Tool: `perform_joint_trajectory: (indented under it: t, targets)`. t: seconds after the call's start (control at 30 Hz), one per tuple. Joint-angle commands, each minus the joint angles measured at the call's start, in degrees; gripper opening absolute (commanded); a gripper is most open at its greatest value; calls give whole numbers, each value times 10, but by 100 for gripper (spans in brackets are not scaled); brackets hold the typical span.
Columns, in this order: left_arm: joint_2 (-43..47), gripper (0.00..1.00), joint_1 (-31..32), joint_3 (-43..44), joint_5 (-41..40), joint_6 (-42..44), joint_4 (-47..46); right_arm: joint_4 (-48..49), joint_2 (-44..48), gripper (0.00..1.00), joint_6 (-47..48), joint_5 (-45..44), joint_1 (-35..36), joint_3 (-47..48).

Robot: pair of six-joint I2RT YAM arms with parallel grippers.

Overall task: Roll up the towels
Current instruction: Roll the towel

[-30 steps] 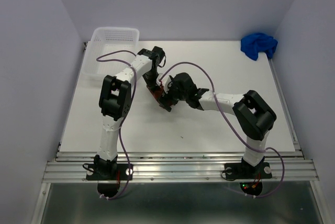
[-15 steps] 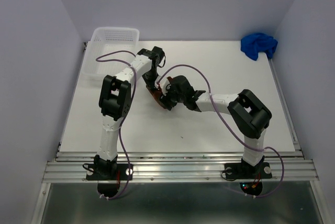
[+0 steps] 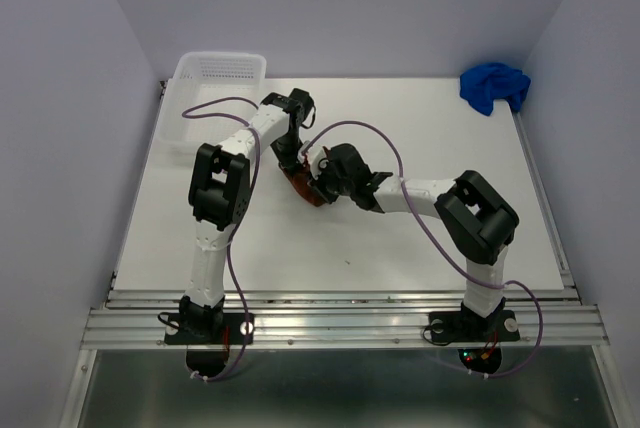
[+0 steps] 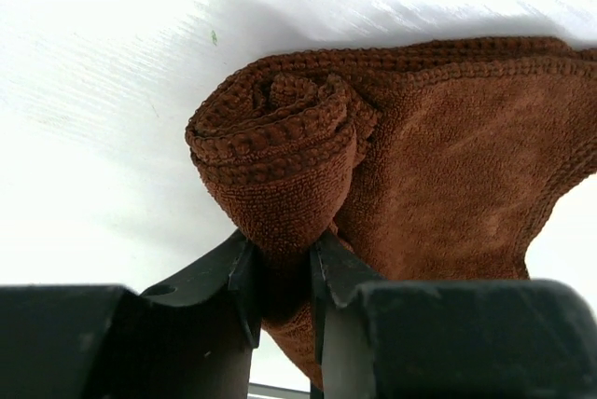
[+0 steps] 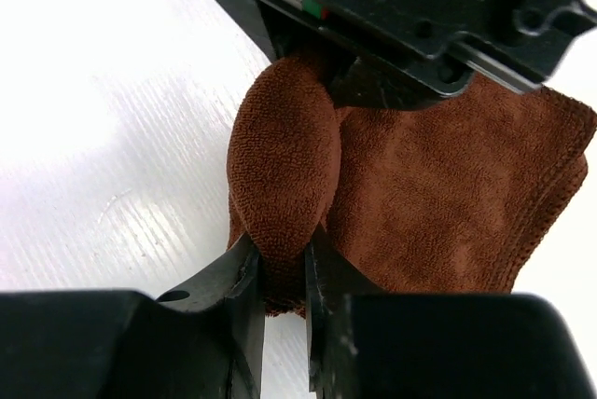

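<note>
Your smooth, matt white desk [image 3: 430, 148] is boxed in by plain pale-lilac walls [image 3: 400, 8] at the back and on both sides. A ribbed aluminium rail [image 3: 340, 323] runs along its near edge, where both arm bases are bolted. Near the middle, slightly left, lies the rust-brown cloth towel [image 3: 303, 186], partly rolled. In the left wrist view one end is wound into a tight spiral, and the rest spreads flat on the desk beside it. Your left end effector [image 4: 280, 254] is clamped on the end of the roll. Your right end effector [image 5: 280, 248] pinches the roll from the opposite side, and the two heads are close together. The royal-blue cloth towel [image 3: 495, 86] sits crumpled in the far right corner, well apart from them. A white perforated plastic basket [image 3: 215, 73] stands at the far left corner.
</note>
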State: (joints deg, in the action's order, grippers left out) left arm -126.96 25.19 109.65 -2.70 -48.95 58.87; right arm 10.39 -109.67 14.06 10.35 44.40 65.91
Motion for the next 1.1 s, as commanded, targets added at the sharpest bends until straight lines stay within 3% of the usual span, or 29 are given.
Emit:
perform_joint_trajectory:
  t: [0.0,0.03,0.17,0.57,0.87,1.07]
  targets:
    - [26,36,-7,9,-14,-6,13,12,-1,1,-96,15,6,31]
    - [28,48,-8,9,-18,-7,12,12,-3,1,-114,33,6,33]
    - [37,66,-15,16,-27,-7,11,49,-5,1,-209,98,-6,19]
    - [91,94,-18,-6,-62,-11,-23,102,-1,1,-353,94,-29,-55]
    - [153,97,-18,-90,-75,-13,-66,125,4,6,-461,59,-35,-116]
    - [239,97,-19,-237,-43,-33,-170,124,-7,6,-510,64,-41,-133]
